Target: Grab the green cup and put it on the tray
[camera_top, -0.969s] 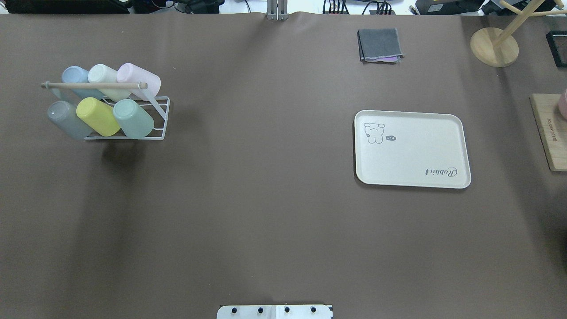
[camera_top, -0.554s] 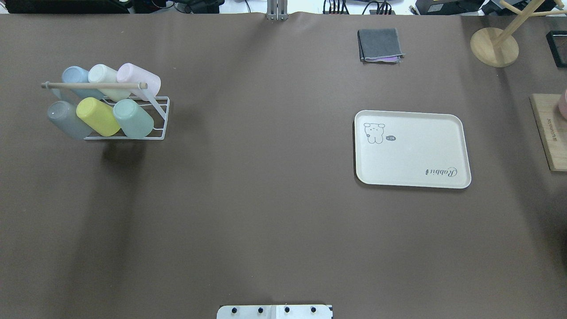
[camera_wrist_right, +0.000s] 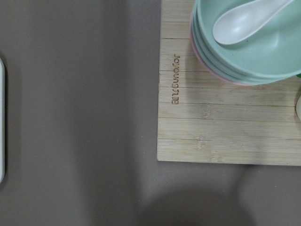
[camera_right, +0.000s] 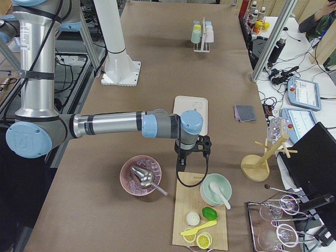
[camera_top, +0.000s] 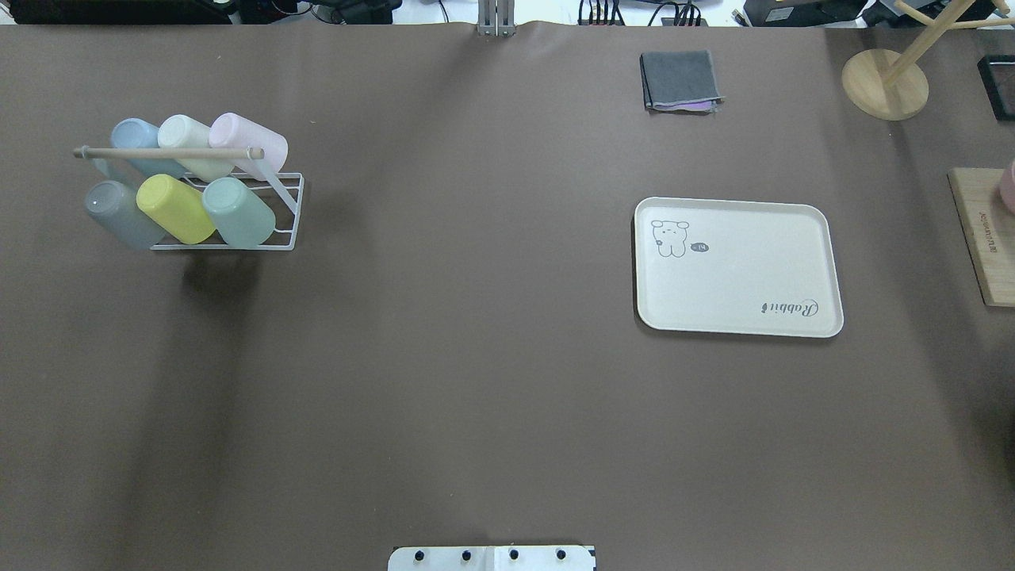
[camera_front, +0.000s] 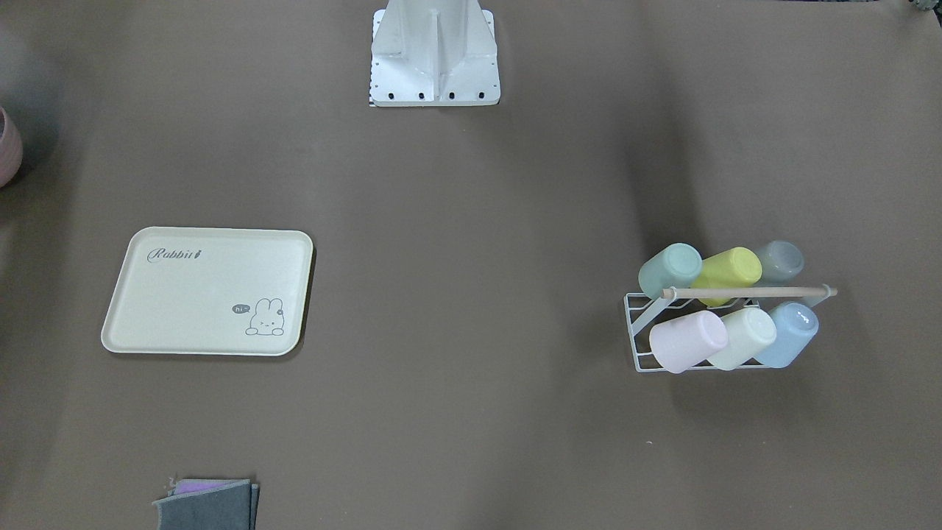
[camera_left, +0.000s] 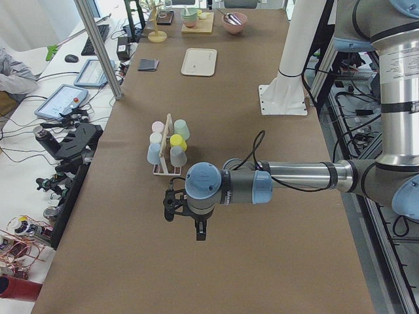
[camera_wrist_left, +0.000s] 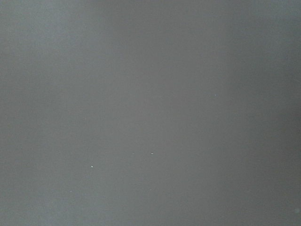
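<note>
The green cup (camera_top: 238,212) lies tilted, bottom up, on a white wire rack (camera_top: 285,238) at the table's left, at the right end of the near row next to a yellow-green cup (camera_top: 175,208). It also shows in the front view (camera_front: 670,269) and the left side view (camera_left: 182,129). The cream tray (camera_top: 737,270) with "Rabbit" script lies empty at the right, also in the front view (camera_front: 206,291). My left gripper (camera_left: 183,216) hangs above bare table short of the rack; I cannot tell if it is open. My right gripper (camera_right: 192,157) hangs between tray and bamboo board; I cannot tell if it is open.
The rack also holds grey, pale blue, white and pink cups under a wooden handle bar (camera_top: 166,152). A bamboo board (camera_wrist_right: 221,122) with stacked green bowls (camera_wrist_right: 249,42) and a spoon lies right of the tray. A grey cloth (camera_top: 680,80) and a wooden stand (camera_top: 884,83) sit at the back.
</note>
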